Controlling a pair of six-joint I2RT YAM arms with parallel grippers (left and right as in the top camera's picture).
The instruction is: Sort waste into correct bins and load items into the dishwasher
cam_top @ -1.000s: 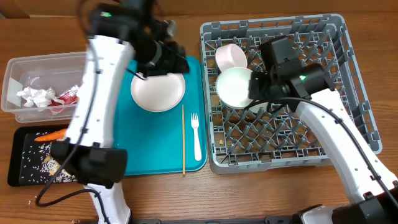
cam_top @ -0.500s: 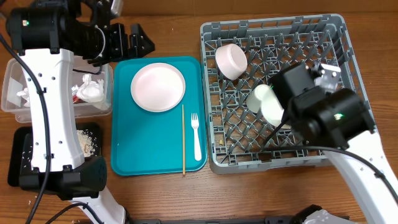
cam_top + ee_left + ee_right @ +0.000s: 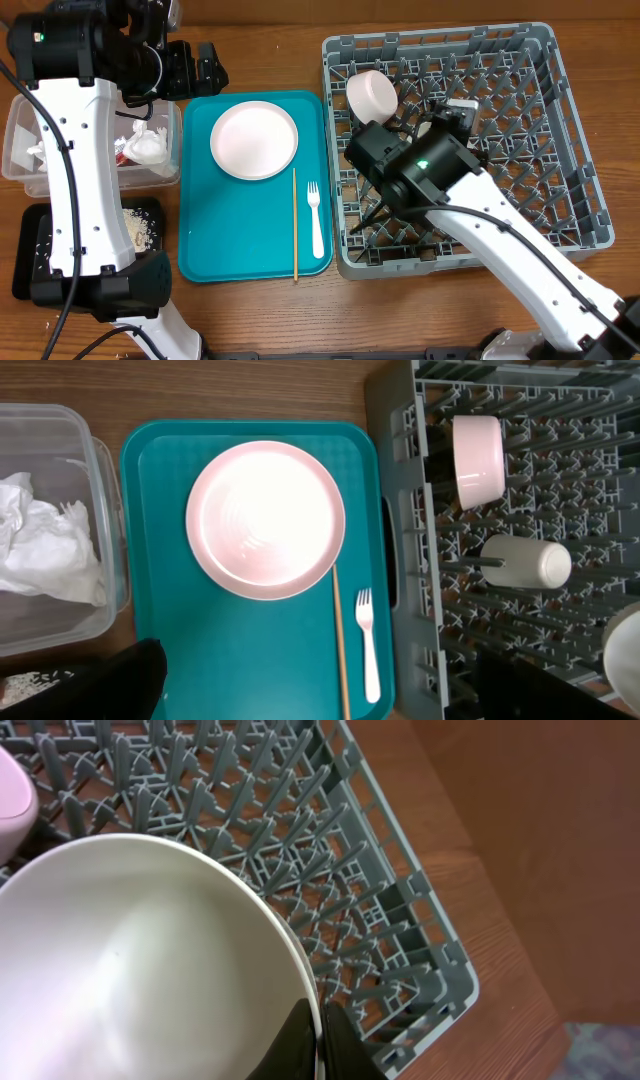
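My right gripper (image 3: 320,1045) is shut on the rim of a white bowl (image 3: 140,970) above the grey dish rack (image 3: 400,910). In the overhead view my right arm (image 3: 420,170) hides this bowl. A second bowl (image 3: 372,92) and a white cup (image 3: 525,560) lie in the rack (image 3: 560,150). My left gripper (image 3: 205,72) is open and empty, high beyond the teal tray's far left corner. The pink plate (image 3: 254,140) and the white fork (image 3: 316,220) lie on that tray. Napkins (image 3: 145,145) and a red wrapper (image 3: 122,150) lie in the clear tub (image 3: 20,110).
A thin wooden stick (image 3: 294,225) lies on the teal tray (image 3: 230,230) beside the fork. The black tray (image 3: 30,265) with beige crumbs (image 3: 140,228) sits at the front left, partly behind my left arm. Wooden table edge runs past the rack's corner (image 3: 470,990).
My left arm swung from over the plate to the far left, and a napkin now lies at the tub's right end. My right arm rose over the rack with the bowl.
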